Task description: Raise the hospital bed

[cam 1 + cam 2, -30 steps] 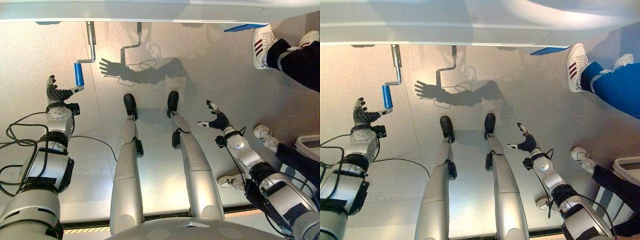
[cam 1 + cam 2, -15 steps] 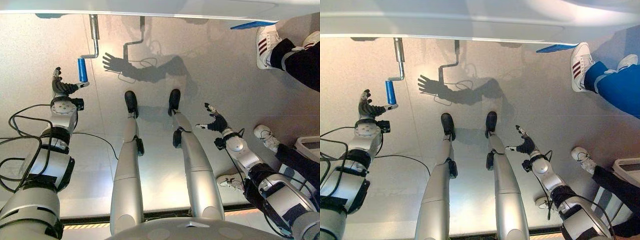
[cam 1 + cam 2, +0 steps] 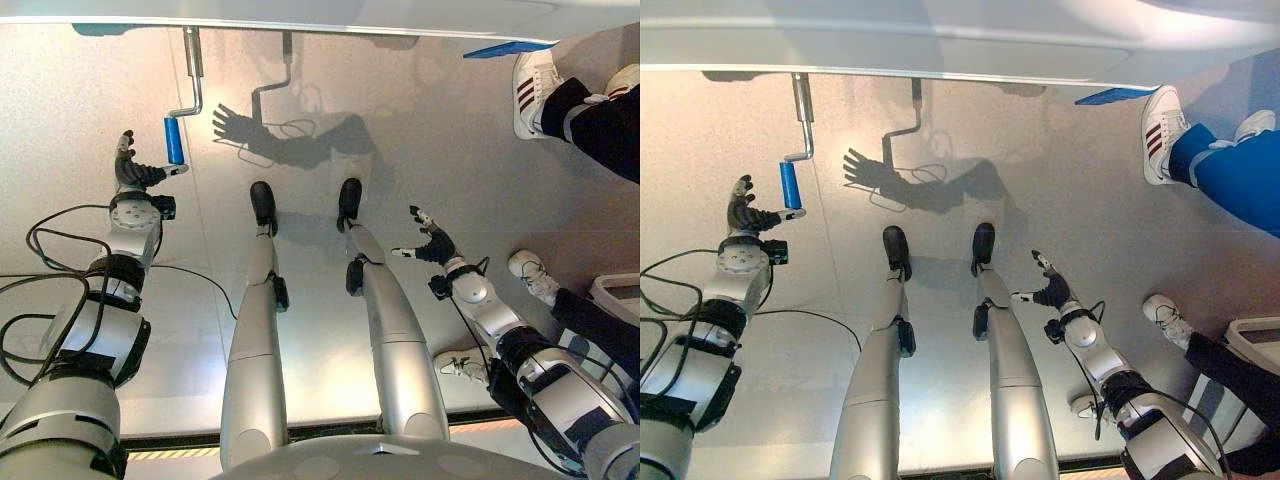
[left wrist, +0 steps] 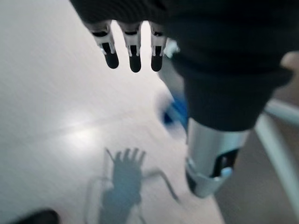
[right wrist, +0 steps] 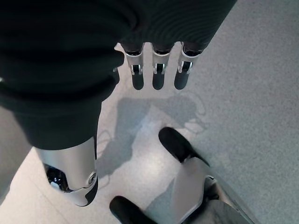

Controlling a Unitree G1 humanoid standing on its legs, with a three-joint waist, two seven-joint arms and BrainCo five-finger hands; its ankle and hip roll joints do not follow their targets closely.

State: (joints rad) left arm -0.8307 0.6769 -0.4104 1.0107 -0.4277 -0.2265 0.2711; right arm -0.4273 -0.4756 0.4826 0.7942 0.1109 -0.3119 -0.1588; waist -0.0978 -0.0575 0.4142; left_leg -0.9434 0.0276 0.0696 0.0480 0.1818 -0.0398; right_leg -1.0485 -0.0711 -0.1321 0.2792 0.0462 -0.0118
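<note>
Left robot hand (image 3: 133, 172), fingers spread and empty, sits just beside the blue crank grip (image 3: 174, 140) hanging under the hospital bed (image 3: 300, 12). Rigid steel crank; grasp the blue sleeve. Right robot hand (image 3: 432, 240) idle, open.

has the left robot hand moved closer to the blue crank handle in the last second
Cannot tell: the whole view shifted. The left robot hand sits beside the blue crank handle, much as before.

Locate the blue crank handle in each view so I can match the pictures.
Left eye view: blue crank handle upper left, just beyond the open left hand.
Right eye view: same handle, left of centre, by that hand.
Left wrist view: a blurred blue patch past the thumb, probably the handle.
Right wrist view: not in it.
Shared landmark: the metal crank arm under the bed edge.
</note>
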